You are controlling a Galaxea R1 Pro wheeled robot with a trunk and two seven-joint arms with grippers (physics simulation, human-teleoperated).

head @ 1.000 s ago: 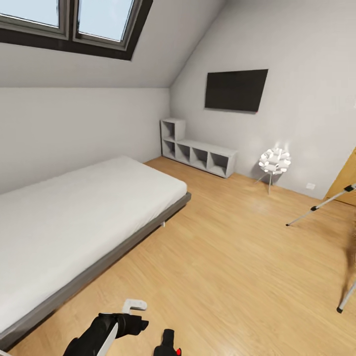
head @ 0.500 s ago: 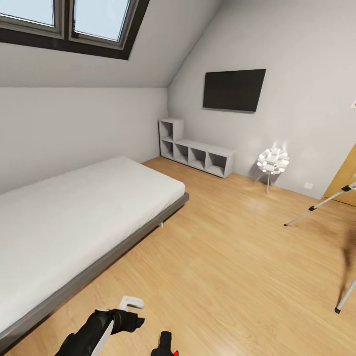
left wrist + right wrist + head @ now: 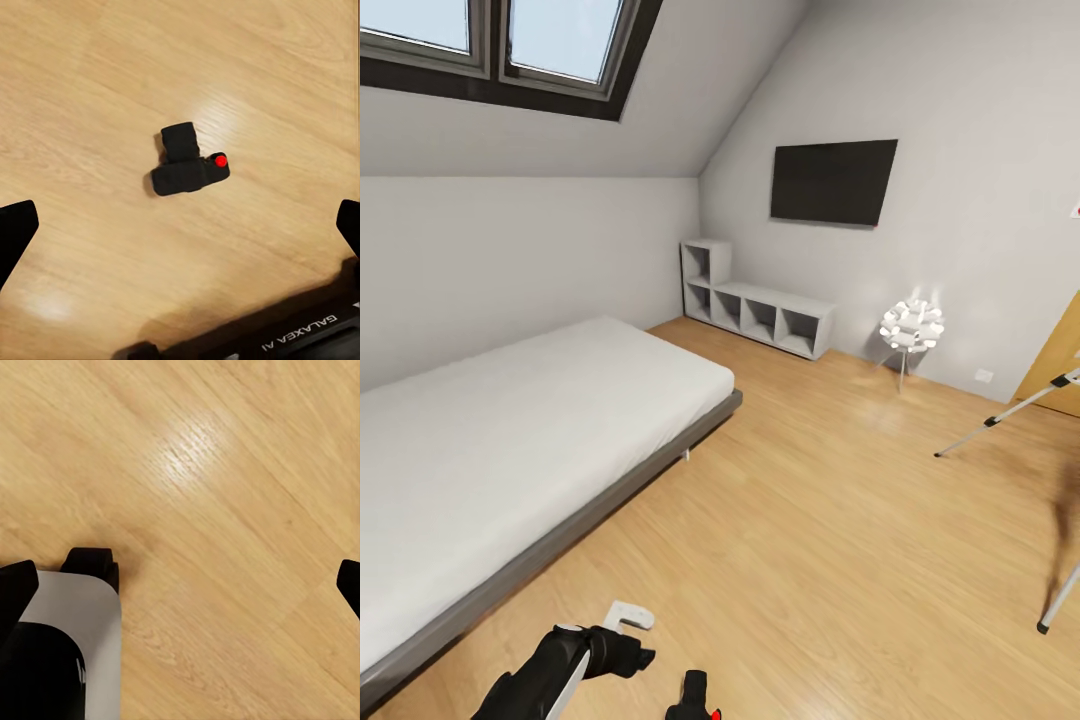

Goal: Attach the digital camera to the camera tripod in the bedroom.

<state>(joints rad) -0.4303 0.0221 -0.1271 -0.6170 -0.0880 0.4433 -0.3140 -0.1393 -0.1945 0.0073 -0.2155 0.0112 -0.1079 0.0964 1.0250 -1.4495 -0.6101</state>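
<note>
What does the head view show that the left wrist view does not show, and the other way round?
Head view: the bed, the cube shelves, a wall television, a white lamp, and two legs of the camera tripod at the right edge. Left wrist view: the whole digital camera lying on the floor, red button visible, with two black fingers wide apart and not touching it. Both views share the light wood floor.

One digital camera (image 3: 188,160), lying on floor (image 3: 90,90) between and ahead of left gripper's (image 3: 180,225) spread fingertips. One tripod (image 3: 1020,408): two legs visible. One bed (image 3: 510,430). One shelf unit (image 3: 758,310): five cubbies. One wall screen (image 3: 832,181). One lamp (image 3: 911,327). Two skylight panes (image 3: 500,40).
</note>
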